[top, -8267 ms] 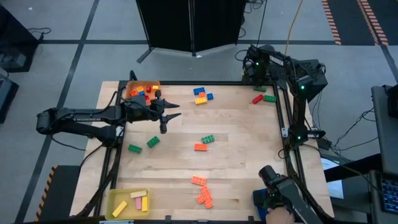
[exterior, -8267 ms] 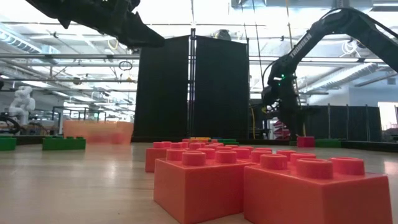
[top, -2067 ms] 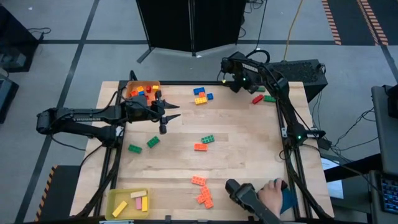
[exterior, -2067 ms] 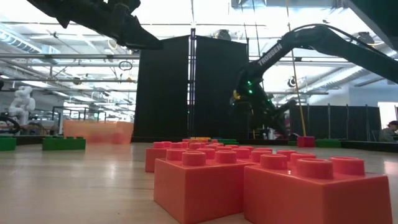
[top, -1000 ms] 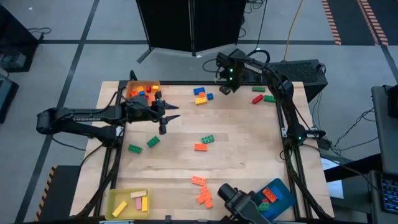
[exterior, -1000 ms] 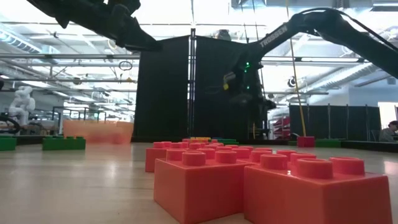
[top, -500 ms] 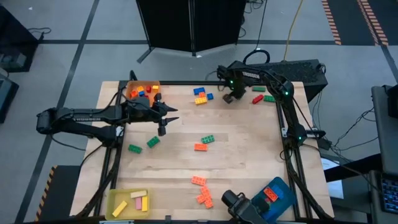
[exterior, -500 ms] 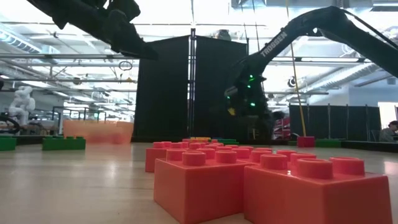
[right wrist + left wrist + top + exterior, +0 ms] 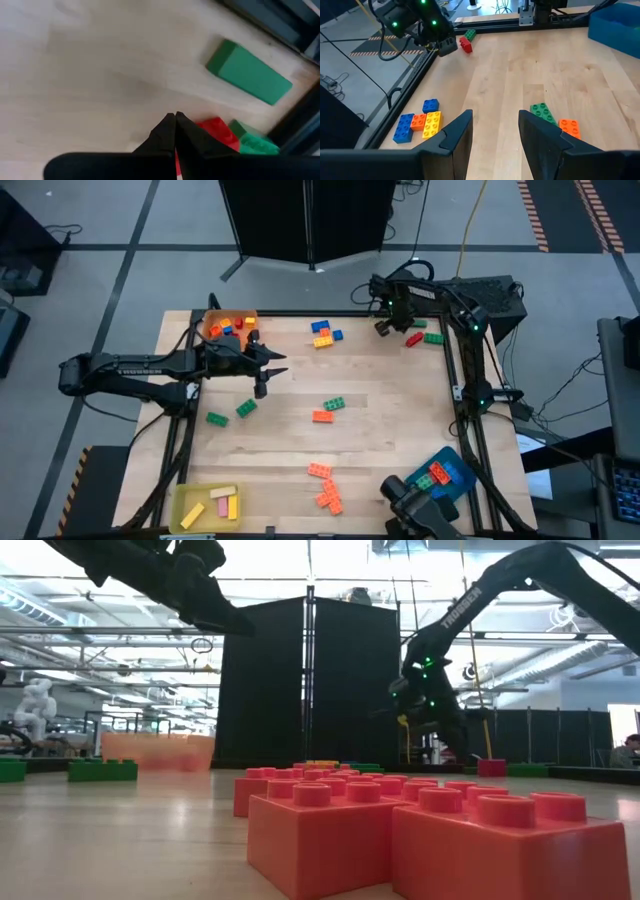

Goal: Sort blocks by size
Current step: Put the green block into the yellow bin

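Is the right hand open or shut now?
Shut. In the right wrist view the right hand has both fingers pressed together at the tips, nothing between them, near the red block.

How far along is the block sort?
Partly done: blocks sit in the orange tray, yellow tray and blue tray. In hand: nothing; the shut right gripper hovers near the red block, the left gripper waits empty. Left: the loose blocks across the table.
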Controlling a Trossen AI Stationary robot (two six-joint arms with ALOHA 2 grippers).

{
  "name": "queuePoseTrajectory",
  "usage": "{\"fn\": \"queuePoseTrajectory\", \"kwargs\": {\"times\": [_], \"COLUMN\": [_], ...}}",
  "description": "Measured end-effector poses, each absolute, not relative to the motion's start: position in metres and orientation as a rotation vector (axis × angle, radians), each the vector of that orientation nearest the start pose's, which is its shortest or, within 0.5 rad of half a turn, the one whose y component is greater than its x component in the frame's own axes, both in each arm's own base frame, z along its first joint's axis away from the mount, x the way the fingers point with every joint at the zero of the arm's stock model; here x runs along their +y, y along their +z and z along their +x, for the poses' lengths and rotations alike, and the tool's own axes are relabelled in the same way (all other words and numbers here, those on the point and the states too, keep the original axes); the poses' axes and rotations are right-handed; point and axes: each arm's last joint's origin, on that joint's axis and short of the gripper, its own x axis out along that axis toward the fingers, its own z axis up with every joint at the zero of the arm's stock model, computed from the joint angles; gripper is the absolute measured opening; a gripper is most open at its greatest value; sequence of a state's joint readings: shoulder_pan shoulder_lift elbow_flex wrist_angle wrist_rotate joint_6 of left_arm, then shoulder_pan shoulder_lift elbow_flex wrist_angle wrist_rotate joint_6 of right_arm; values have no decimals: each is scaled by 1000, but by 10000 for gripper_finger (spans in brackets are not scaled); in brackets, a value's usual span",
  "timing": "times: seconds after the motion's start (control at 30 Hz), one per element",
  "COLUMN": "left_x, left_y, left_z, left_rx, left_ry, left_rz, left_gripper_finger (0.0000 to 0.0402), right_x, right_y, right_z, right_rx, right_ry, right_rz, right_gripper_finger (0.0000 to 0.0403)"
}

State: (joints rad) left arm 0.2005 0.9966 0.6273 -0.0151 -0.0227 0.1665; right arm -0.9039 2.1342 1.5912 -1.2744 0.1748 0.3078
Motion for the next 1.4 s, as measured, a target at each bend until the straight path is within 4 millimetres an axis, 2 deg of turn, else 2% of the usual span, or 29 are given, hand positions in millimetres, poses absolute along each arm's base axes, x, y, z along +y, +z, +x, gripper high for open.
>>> {"fn": "queuePoseTrajectory", "kwargs": {"times": [0.13, 0.27, 0.4, 0.53, 0.63, 0.93, 1.17, 1.4], "left_x": [44, 44, 44, 44, 44, 45, 45, 45], "left_y": [257, 259, 261, 262, 262, 268, 270, 274], "left_z": [212, 213, 214, 214, 214, 215, 216, 217], "left_rx": [392, 370, 349, 342, 343, 285, 260, 217], "left_ry": [188, 190, 189, 190, 188, 194, 197, 200], "left_rz": [135, 139, 158, 160, 170, 201, 203, 232], "left_gripper_finger": [161, 161, 161, 161, 161, 161, 161, 161], "right_x": [-310, -328, -347, -355, -359, -364, -367, -373], "right_y": [165, 178, 184, 177, 175, 171, 158, 175], "right_z": [225, 213, 191, 161, 149, 147, 148, 161], "right_rx": [1589, 1489, 1393, 1456, 1467, 1442, 1521, 1479], "right_ry": [-1031, -1053, -1067, -1115, -1136, -1138, -1127, -1119], "right_rz": [933, 1032, 1187, 1315, 1351, 1350, 1254, 1181], "right_gripper_finger": [0, 0, 0, 0, 0, 0, 0, 0]}}
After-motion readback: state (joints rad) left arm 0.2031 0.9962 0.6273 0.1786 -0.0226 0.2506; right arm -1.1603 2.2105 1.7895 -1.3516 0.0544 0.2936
